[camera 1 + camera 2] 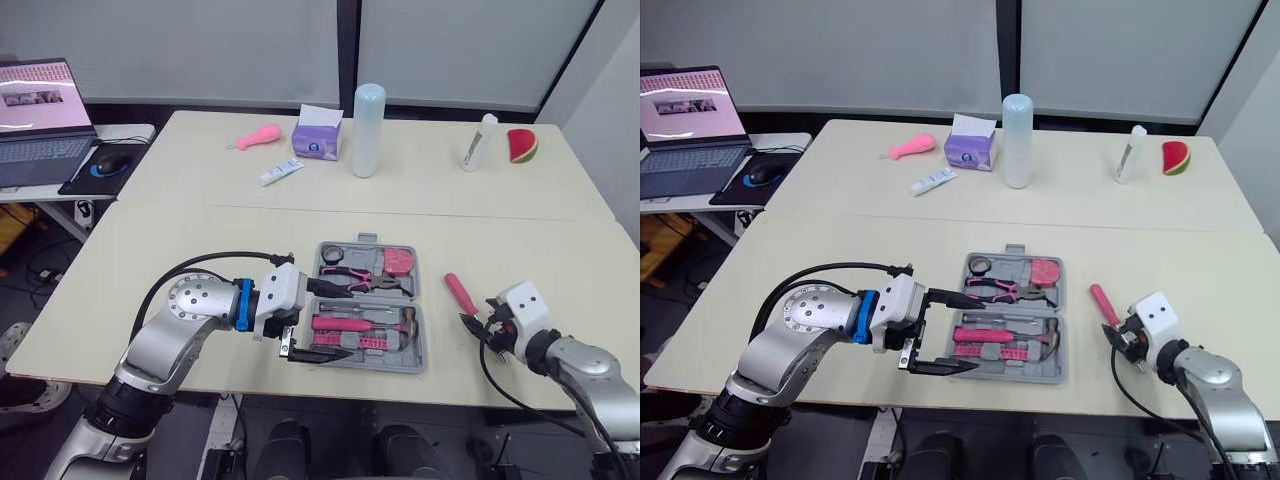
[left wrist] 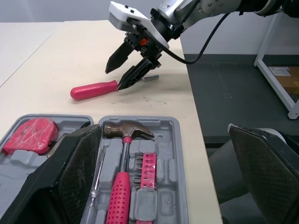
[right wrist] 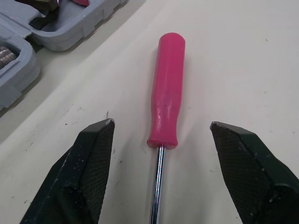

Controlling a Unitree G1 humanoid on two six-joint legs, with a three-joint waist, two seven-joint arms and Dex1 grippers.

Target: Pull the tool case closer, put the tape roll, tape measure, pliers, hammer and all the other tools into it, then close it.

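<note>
Head stereo pair looks forward and down onto the table (image 1: 180,260), tool case (image 1: 405,358) central. Left wrist camera sits low at the tool case, facing across it toward the screwdriver (image 2: 93,88). Right wrist camera views that screwdriver close up, with the tool case's corner in frame.

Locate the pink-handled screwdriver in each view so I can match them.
Left eye view: screwdriver on the table, right of the tool case.
Right eye view: screwdriver also right of the tool case.
Left wrist view: screwdriver beyond the tool case, at the right gripper.
Right wrist view: screwdriver centred, tool case beside it.
Shared landmark: the tool case.
</note>
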